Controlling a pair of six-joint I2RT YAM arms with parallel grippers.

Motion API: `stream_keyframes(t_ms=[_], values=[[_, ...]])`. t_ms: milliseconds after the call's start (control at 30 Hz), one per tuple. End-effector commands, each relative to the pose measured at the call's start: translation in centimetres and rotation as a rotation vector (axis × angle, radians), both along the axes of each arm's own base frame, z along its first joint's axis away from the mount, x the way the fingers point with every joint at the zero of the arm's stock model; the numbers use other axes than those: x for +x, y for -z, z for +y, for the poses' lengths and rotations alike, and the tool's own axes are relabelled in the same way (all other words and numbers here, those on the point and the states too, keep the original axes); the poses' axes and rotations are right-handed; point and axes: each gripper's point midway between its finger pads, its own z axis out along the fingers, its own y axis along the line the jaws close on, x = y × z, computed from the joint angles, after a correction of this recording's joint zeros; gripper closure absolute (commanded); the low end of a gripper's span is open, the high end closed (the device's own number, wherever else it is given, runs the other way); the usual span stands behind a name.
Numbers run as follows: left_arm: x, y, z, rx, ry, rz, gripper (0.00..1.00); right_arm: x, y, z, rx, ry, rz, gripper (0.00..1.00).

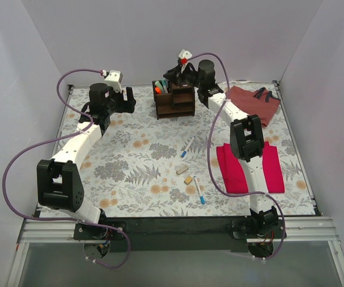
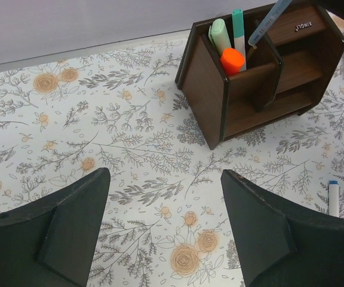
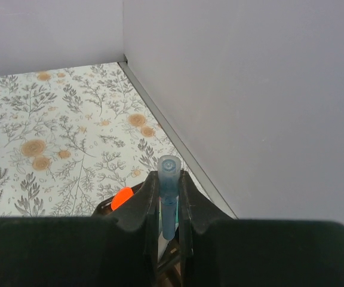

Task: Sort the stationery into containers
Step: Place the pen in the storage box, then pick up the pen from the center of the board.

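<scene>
The dark brown organiser (image 1: 175, 100) stands at the back of the floral mat and holds green, teal and orange-tipped markers (image 2: 232, 58). My right gripper (image 3: 169, 179) is shut on a blue-grey pen (image 3: 168, 194), holding it over the organiser's compartments (image 2: 285, 36); the pen's tip shows in the left wrist view (image 2: 267, 23). My left gripper (image 2: 163, 197) is open and empty, high over the mat to the organiser's left. Two blue-tipped pens (image 1: 187, 147) (image 1: 199, 190) and two tan erasers (image 1: 182, 170) (image 1: 188, 179) lie on the mat.
A reddish-brown fabric bag (image 1: 253, 103) lies at the back right. A flat red cloth (image 1: 248, 167) lies under the right arm. Grey walls close in the back and sides. A pen lies at the left wrist view's right edge (image 2: 333, 197).
</scene>
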Motion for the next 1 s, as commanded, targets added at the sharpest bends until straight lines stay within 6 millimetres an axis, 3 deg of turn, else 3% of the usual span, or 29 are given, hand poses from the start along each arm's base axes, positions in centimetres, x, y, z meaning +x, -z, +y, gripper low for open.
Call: stream_keyframes(t_ms=[0,33,133,167,267,333,433,467,533,567,600,633,700,733,767,800,833,900,967], values=[[-0.2,-1.5,0.0,0.016,0.010,-0.041,0.25,0.0,-0.2,0.4,0.011,0.005,-0.046,0.93],[-0.4,-1.4,0.1,0.018,0.010,-0.037,0.25,0.0,-0.2,0.3,0.010,0.006,-0.046,0.91],[-0.7,-1.6,0.1,0.017,0.013,-0.042,0.25,-0.2,0.8,0.2,0.002,0.004,-0.019,0.71],[-0.8,-1.4,0.0,0.017,0.015,-0.041,0.25,-0.3,0.7,0.1,0.002,0.007,-0.016,0.58],[-1.1,-1.5,0.0,0.013,0.022,-0.046,0.25,-0.6,-0.2,-0.2,0.012,0.024,-0.010,0.44],[-1.3,-1.9,-0.2,0.005,0.028,-0.060,0.25,-0.7,-0.5,-0.5,0.013,0.041,-0.005,0.40],[-1.5,-2.6,-0.3,-0.014,0.031,-0.076,0.24,-1.5,-3.3,-1.3,0.024,0.059,-0.021,0.37],[-1.7,-3.4,-0.5,-0.025,0.036,-0.090,0.24,-2.6,-5.2,-2.0,0.030,0.064,-0.033,0.37],[-2.0,-4.6,-0.9,-0.030,0.068,-0.115,0.24,-3.8,-6.5,-3.4,0.023,0.078,-0.017,0.37],[-2.5,-5.6,-1.5,-0.026,0.111,-0.143,0.24,-5.6,-8.4,-4.4,0.016,0.078,-0.036,0.37],[-2.9,-5.8,-1.8,-0.028,0.133,-0.148,0.24,-6.5,-8.2,-5.4,-0.007,0.084,-0.005,0.37],[-3.2,-6.1,-2.0,-0.027,0.146,-0.155,0.24,-8.6,-11.1,-6.5,-0.004,0.084,-0.041,0.37],[-4.0,-6.5,-2.3,-0.023,0.163,-0.159,0.24,-11.9,-8.0,-7.4,-0.122,0.013,0.015,0.37],[-4.2,-6.6,-2.2,-0.022,0.160,-0.156,0.24,-14.4,-9.4,-8.0,-0.157,-0.029,-0.020,0.38],[-4.5,-6.6,-2.2,-0.020,0.165,-0.153,0.24,-15.8,-8.3,-8.6,-0.238,-0.072,-0.079,0.38],[-5.3,-5.7,-2.9,-0.006,0.218,-0.120,0.24,-18.3,-4.6,-9.3,-0.311,-0.125,0.052,0.38],[-6.0,-5.3,-3.6,0.000,0.271,-0.094,0.25,-19.9,-4.5,-10.1,-0.334,-0.127,0.074,0.38],[-8.3,-3.7,-5.9,0.008,0.402,-0.023,0.29,-23.0,-0.8,-11.4,-0.421,-0.179,0.169,0.40],[-10.0,-1.6,-7.1,0.052,0.449,0.025,0.30,-25.8,0.6,-12.5,-0.484,-0.233,0.175,0.41]])
